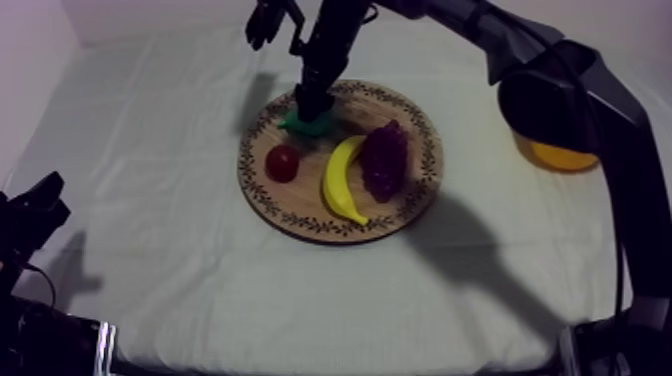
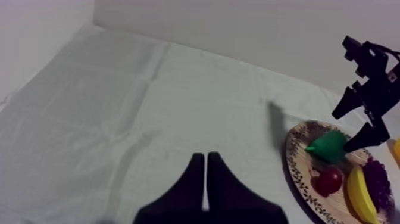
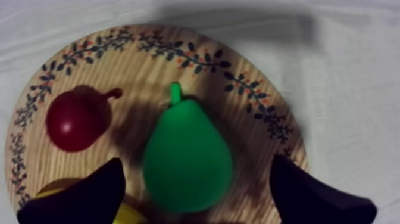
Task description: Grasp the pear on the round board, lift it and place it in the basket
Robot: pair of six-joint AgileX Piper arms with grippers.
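The green pear (image 1: 308, 124) lies on the back left part of the round wooden board (image 1: 412, 200). My right gripper (image 1: 313, 104) hangs right over it. In the right wrist view the two black fingers (image 3: 89, 192) stand wide apart on either side of the pear (image 3: 187, 161), so that gripper (image 3: 196, 162) is open around the fruit without touching it. The yellow basket (image 1: 562, 153) sits at the far right, half hidden behind my right arm. My left gripper (image 1: 36, 212) rests low at the left; its fingers (image 2: 205, 179) lie together as a narrow wedge, shut on nothing.
Also on the board are a small red fruit (image 1: 282, 162) beside the pear, a banana (image 1: 343, 180) and a bunch of grapes (image 1: 384, 158). Bare cloth (image 1: 150, 130) spreads left of the board and in front of it.
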